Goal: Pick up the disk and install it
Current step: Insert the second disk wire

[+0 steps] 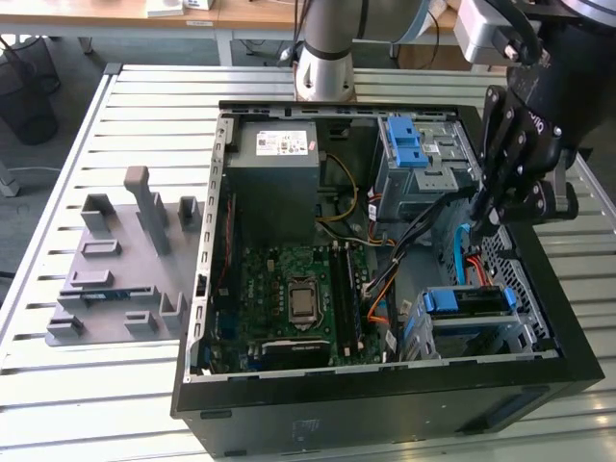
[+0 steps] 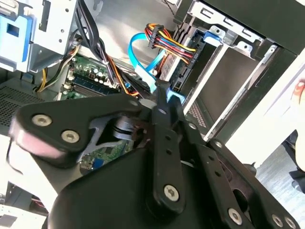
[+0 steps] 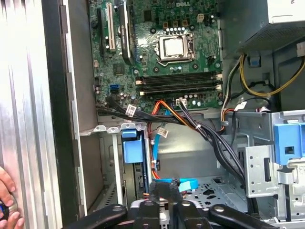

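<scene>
The disk [image 1: 469, 301] sits in the drive cage at the case's front corner on the exterior view's right, with its blue carrier frame round it. In the first wrist view its blue tab [image 3: 132, 149] stands beside the cage wall. In the second wrist view the disk [image 2: 182, 71] is edge-on, with a bundle of coloured power wires [image 2: 167, 43] reaching its end. My gripper [image 1: 478, 223] hangs just above and behind that cage. Its black fingers [image 2: 162, 98] are pressed together on the blue data cable [image 2: 143, 67], at its dark plug [image 3: 167, 185].
The open computer case [image 1: 207, 289] lies on a slatted metal table [image 1: 96, 385]. Inside are the motherboard [image 1: 294, 289], a grey power supply box [image 1: 274, 178] and an upper cage with a blue latch [image 1: 409, 144]. Grey fixtures [image 1: 125, 260] stand outside it. A hand [image 3: 7, 200] rests at the table's edge.
</scene>
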`<state>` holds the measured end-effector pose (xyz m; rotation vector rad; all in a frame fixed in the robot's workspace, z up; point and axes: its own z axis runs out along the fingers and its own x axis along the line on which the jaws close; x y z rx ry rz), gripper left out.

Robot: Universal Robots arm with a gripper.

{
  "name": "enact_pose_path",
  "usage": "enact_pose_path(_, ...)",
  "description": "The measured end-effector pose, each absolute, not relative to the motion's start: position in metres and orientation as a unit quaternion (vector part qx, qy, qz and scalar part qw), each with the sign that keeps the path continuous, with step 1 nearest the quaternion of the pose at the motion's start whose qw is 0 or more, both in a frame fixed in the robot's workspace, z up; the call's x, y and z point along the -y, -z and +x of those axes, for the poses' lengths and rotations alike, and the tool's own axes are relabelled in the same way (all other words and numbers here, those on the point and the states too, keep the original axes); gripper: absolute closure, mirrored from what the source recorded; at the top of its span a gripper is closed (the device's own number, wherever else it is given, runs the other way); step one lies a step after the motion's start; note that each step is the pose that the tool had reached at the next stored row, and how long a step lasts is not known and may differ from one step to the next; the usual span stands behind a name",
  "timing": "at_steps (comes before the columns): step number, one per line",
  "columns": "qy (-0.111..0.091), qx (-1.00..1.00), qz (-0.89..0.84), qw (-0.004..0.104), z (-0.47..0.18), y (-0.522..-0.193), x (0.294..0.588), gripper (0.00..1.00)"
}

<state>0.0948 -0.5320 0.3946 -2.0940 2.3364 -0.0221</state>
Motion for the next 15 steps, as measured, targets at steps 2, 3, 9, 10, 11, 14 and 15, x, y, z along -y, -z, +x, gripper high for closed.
enact_pose_path(2,0.008,-0.745,-0.667,0.001,0.095,-0.393,0.529,0.76)
enact_pose_path(3,0.008,-0.745,-0.667,0.001,0.095,-0.391,0.528,0.76)
enact_pose_path(9,0.008,-0.745,-0.667,0.001,0.095,-0.383,0.525,0.76)
enact_pose_path(10,0.008,-0.745,-0.667,0.001,0.095,-0.382,0.525,0.76)
enact_pose_path(11,0.008,-0.745,-0.667,0.001,0.095,-0.381,0.525,0.76)
enact_pose_path(14,0.009,-0.745,-0.667,0.001,0.095,-0.377,0.525,0.76)
enact_pose_path(15,0.009,-0.745,-0.667,0.000,0.095,-0.376,0.524,0.76)
